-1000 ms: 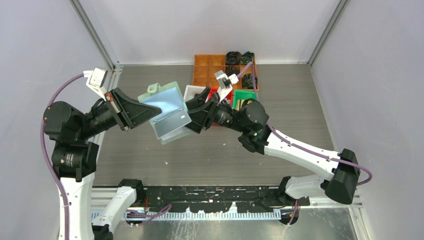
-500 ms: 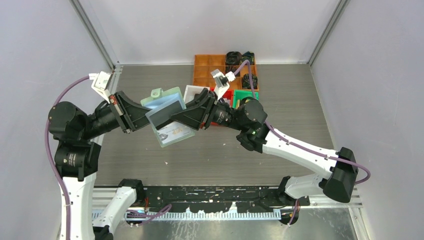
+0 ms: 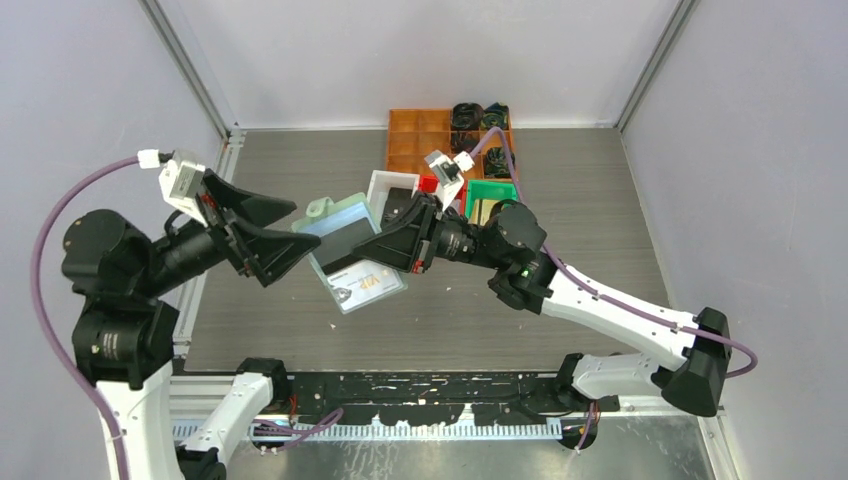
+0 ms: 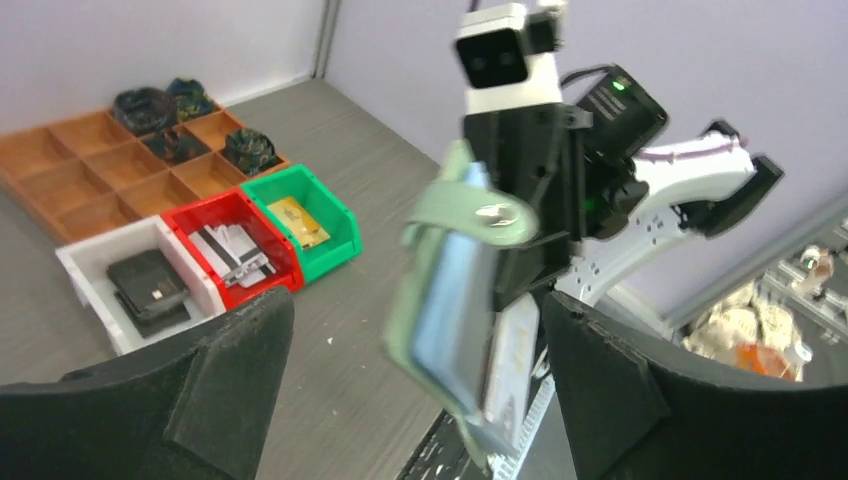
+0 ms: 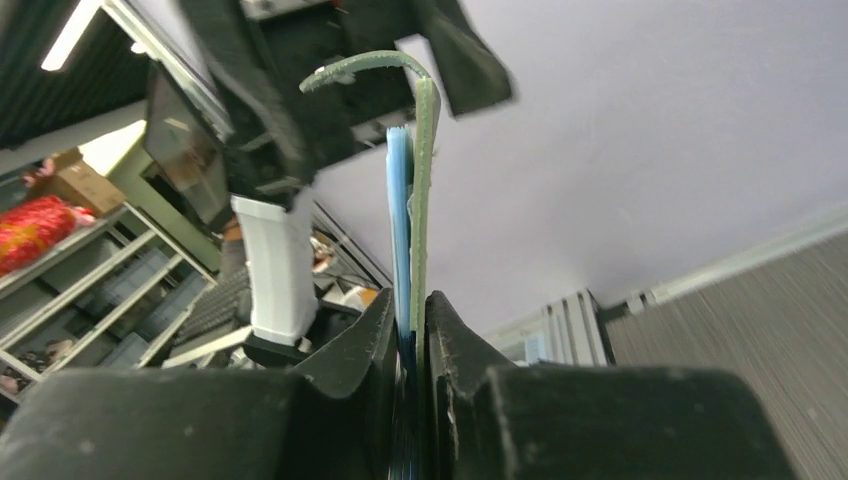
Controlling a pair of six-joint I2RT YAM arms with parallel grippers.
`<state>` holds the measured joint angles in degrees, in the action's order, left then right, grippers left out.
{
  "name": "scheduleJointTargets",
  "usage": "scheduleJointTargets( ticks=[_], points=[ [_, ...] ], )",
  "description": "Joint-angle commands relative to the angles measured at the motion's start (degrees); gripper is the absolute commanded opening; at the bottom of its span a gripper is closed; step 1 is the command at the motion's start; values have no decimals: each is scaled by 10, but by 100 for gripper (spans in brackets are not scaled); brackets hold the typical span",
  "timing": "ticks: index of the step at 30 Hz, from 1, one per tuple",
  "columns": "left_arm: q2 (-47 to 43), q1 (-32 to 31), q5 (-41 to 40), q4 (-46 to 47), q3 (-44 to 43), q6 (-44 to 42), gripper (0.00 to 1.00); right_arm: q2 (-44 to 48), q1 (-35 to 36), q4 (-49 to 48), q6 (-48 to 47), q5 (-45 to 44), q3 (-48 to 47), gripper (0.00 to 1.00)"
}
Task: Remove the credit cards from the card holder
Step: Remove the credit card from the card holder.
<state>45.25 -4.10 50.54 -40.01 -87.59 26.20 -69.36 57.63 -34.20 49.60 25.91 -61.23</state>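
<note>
- Silvery-white plastic card (image 3: 366, 285) sits low in the pale sage-green folding card holder (image 4: 445, 305), up in mid-air; might slide out onto the grey counter (image 3: 600, 220).
- Right pincer (image 5: 411, 310) clamps only the holder's edge, so it could twist.
- Left pincer (image 3: 305, 224) gapes wide just beside it; sloppy close grabs pocket, not card.

One card holder (image 4: 440, 300) (three bins (image 4: 262, 288))

Bright, even light and soft shadows; the card holder (image 4: 445, 300) looks blurred close to the left wrist camera.
</note>
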Motion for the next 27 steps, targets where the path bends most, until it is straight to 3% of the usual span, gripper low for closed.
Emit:
scheduleJointTargets(
  ticks=[1,7,11,18,20,24,27],
  points=[
    [-1,-3,59,-28,-41,-83,96,34,-3,106,-51,4,-6,2],
    [-17,-4,139,22,46,-38,95,17,-2,160,-59,66,-46,2],
    [-28,-3,132,-36,84,-112,93,-2,-2,188,-64,103,-80,2],
    [-36,-3,106,-95,93,-161,89,-27,-3,253,-99,151,-124,2],
    [-37,-4,129,-98,98,-156,85,-38,-2,267,-105,161,-137,2],
    [-38,-3,176,-94,120,-132,65,-64,-3,283,-108,177,-166,2],
    [-35,-3,209,-111,131,-131,60,-80,-3,294,-112,180,-183,2]
  ],
)
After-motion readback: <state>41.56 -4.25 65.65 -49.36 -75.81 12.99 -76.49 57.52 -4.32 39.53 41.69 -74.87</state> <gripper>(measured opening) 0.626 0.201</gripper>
